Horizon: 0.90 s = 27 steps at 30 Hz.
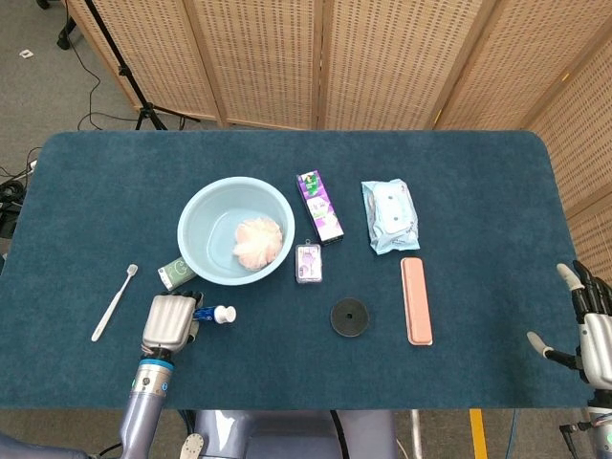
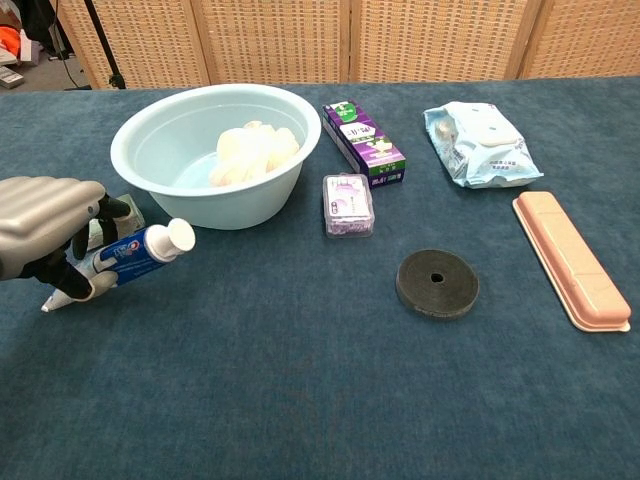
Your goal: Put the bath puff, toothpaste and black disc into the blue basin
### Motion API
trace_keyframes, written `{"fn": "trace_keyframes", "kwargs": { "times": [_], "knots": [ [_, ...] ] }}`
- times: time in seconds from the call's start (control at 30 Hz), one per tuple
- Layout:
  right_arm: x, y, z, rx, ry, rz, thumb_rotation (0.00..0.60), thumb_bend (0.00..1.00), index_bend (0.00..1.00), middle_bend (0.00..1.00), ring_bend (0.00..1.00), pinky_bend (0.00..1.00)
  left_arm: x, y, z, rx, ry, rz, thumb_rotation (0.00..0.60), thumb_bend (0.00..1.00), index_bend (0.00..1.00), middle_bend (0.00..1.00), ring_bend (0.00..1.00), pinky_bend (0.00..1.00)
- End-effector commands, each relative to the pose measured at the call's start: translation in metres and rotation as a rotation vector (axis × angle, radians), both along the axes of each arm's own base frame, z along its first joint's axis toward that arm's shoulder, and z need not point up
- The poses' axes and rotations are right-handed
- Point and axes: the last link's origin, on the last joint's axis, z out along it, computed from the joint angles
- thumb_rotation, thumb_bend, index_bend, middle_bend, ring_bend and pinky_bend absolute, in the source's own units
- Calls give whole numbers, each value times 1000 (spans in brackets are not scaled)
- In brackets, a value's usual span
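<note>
My left hand [image 1: 168, 321] [image 2: 42, 232] grips the blue-and-white toothpaste tube [image 2: 140, 250] [image 1: 214, 314] and holds it off the cloth, cap tilted up toward the basin. The light blue basin [image 1: 204, 216] [image 2: 170, 135] stands just beyond, with the pale peach bath puff [image 1: 257, 240] [image 2: 256, 148] inside it. The black disc [image 1: 350, 316] [image 2: 437, 283] lies flat on the table right of centre. My right hand [image 1: 589, 323] hangs at the table's right edge with fingers apart, holding nothing.
A purple box [image 1: 319, 206], a small purple case [image 1: 308, 262], a wipes pack [image 1: 389, 216] and a pink case [image 1: 415, 299] lie right of the basin. A green packet [image 1: 176, 273] rests by the basin's near-left side. A white toothbrush [image 1: 114, 302] lies far left.
</note>
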Motion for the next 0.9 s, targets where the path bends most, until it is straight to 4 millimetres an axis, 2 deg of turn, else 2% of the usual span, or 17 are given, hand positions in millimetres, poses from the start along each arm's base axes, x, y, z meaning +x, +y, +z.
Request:
{"fn": "trace_keyframes", "kwargs": {
  "times": [0.03,0.5,0.7,0.9],
  "knots": [
    [-1,0,1,-3,-3,-3,600,205,60,0,0,0,12,1,18,18,-55,-15,600,558,869,504,506,509],
    [-1,1,2,-6,-3,-1,600,205,60,0,0,0,50,1,52,37,-177,-82,600,555,870,507,514,509],
    [0,1,1,-3,-2,0,600,206,60,0,0,0,65,19,67,89,-193,-129,600,554,871,508,514,509],
    [-2,1,0,1,1,-6,600,203,60,0,0,0,78,49,79,132,-175,-157,600,551,870,508,514,509]
  ]
}}
